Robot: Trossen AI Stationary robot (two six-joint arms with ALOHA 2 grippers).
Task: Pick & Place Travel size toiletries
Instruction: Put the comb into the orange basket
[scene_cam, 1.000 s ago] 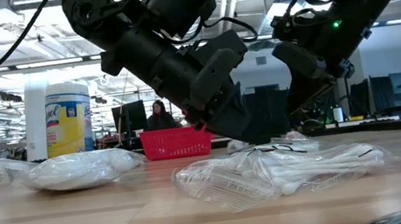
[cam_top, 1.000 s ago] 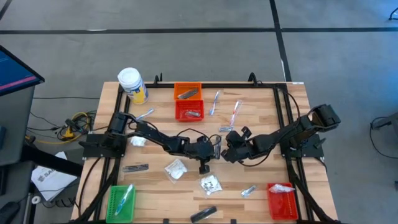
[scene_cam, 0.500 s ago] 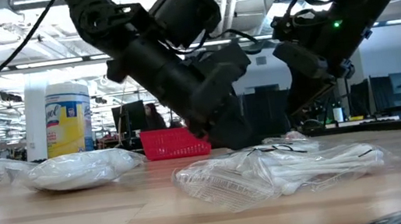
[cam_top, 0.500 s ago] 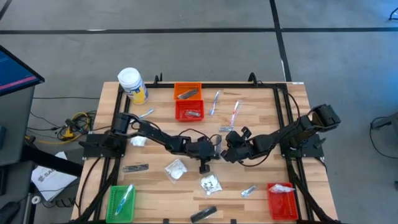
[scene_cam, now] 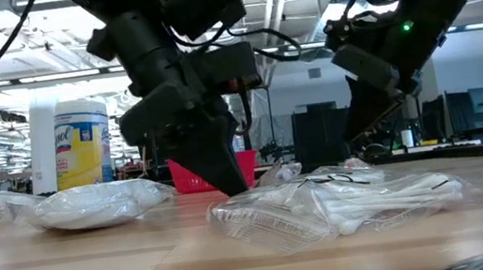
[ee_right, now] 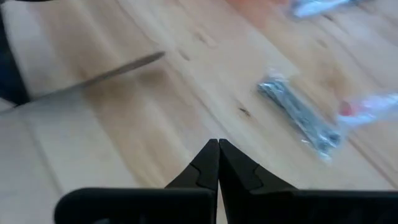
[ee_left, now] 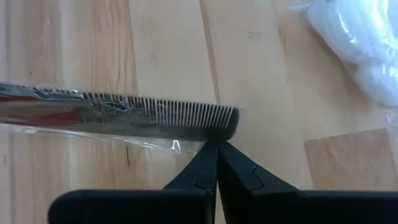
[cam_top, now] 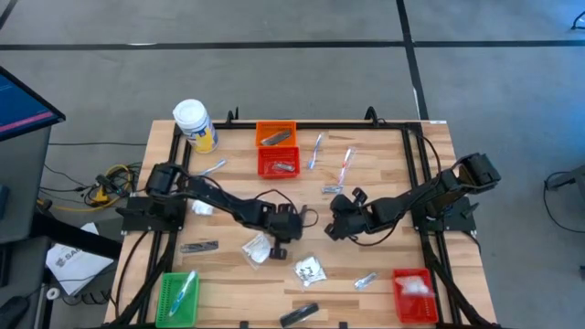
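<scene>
My left gripper (cam_top: 291, 225) is at the table's middle, pointing steeply down, shut on a black comb in a clear wrapper (ee_left: 118, 115). The comb also shows edge-on in the right wrist view (ee_right: 112, 71). My right gripper (cam_top: 332, 224) hangs shut just to its right, over bare wood, holding nothing. Other toiletries lie loose on the table. Among them are a white packet (cam_top: 258, 249), a clear packet (cam_top: 309, 270), foil sachets (cam_top: 366, 280) (ee_right: 298, 115), dark tubes (cam_top: 298, 314) (cam_top: 198, 246) and clear sticks (cam_top: 317, 149). My left gripper pinches the wrapped comb at one end, on its spine edge (ee_left: 219, 132), between its two fingertips. The fingers come from above, slanting down, and lie across the comb. The comb sticks out level to one side, and its shadow in the right wrist view suggests it is clear of the table.
A big white jar with a yellow label (cam_top: 194, 123) stands at the far left. Orange (cam_top: 276, 135) and red (cam_top: 279, 163) baskets sit far centre, a green basket (cam_top: 178, 294) near left and a red basket (cam_top: 413, 291) near right. A black frame (cam_top: 407, 155) edges the table.
My left gripper, still shut on the comb, has gone toward the table's left edge, away from my right gripper. It has tipped from a shallow slant to pointing steeply down.
</scene>
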